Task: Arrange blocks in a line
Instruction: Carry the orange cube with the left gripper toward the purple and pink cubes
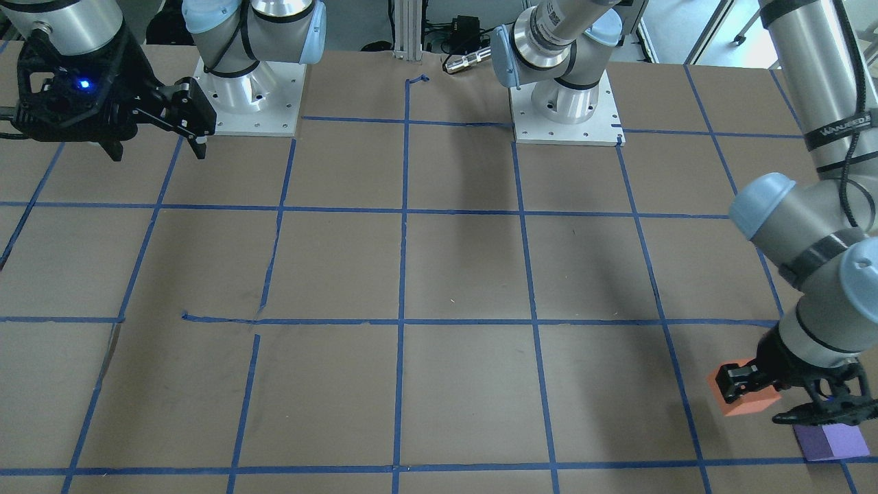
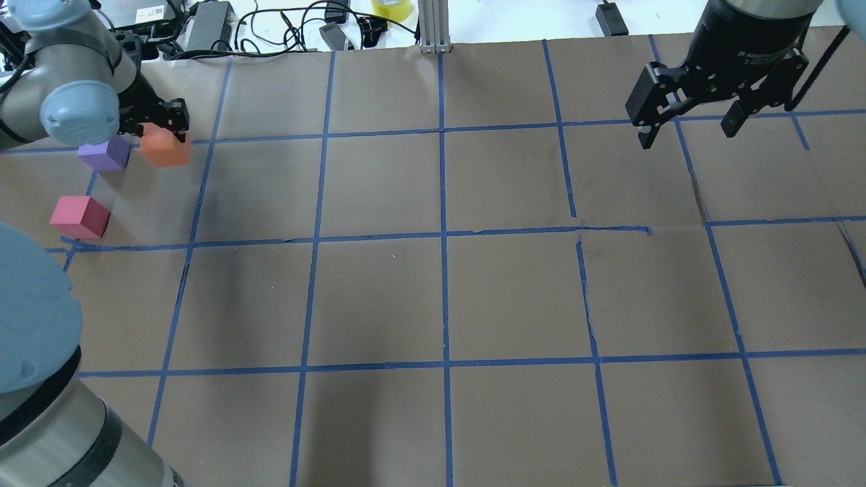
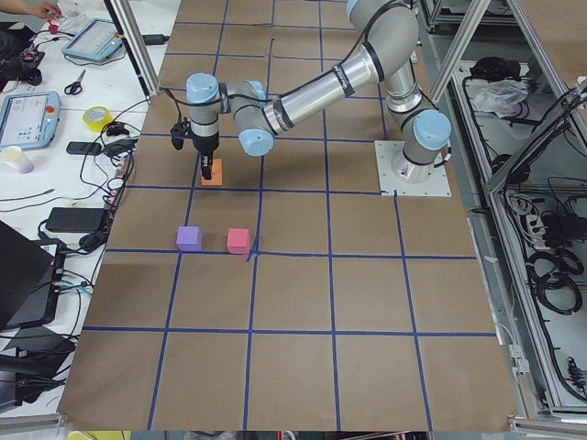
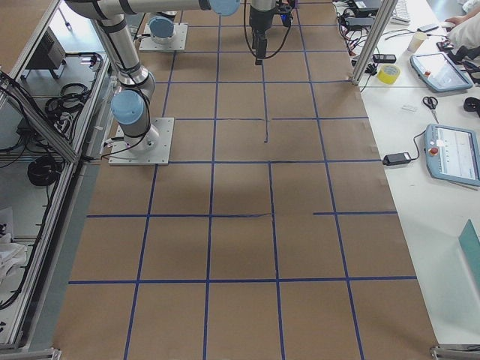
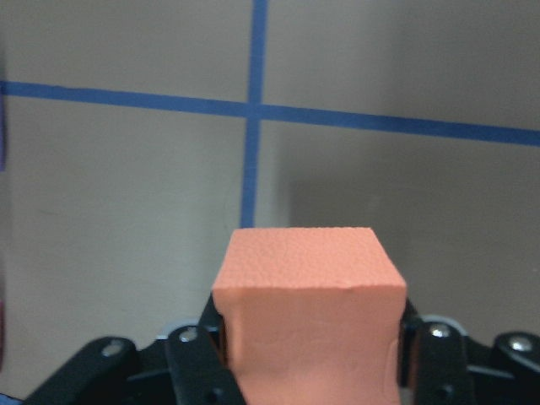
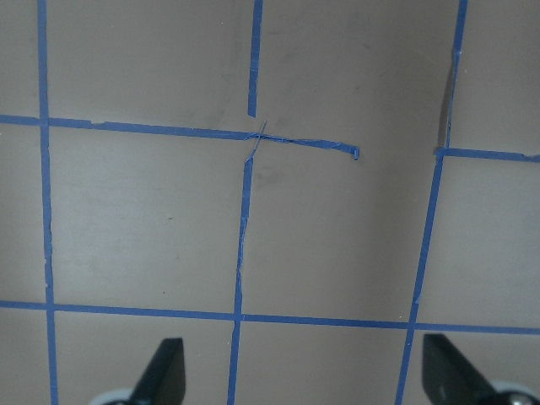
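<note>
My left gripper (image 2: 162,130) is shut on the orange block (image 2: 164,150) at the table's far left. In the left wrist view the orange block (image 5: 308,312) sits between both fingers, well above the brown paper. It does not touch the table. The purple block (image 2: 105,154) lies just left of it. The red-pink block (image 2: 80,216) lies nearer the robot, by a tape crossing. The front view shows the orange block (image 1: 744,394) and the purple block (image 1: 830,442); the red-pink one is hidden behind my left arm. My right gripper (image 2: 690,125) is open and empty, high over the far right.
The table (image 2: 446,297) is brown paper with a blue tape grid. Cables, a tape roll and adapters (image 2: 284,27) lie beyond the far edge. The arm bases (image 1: 250,103) stand at the robot's side.
</note>
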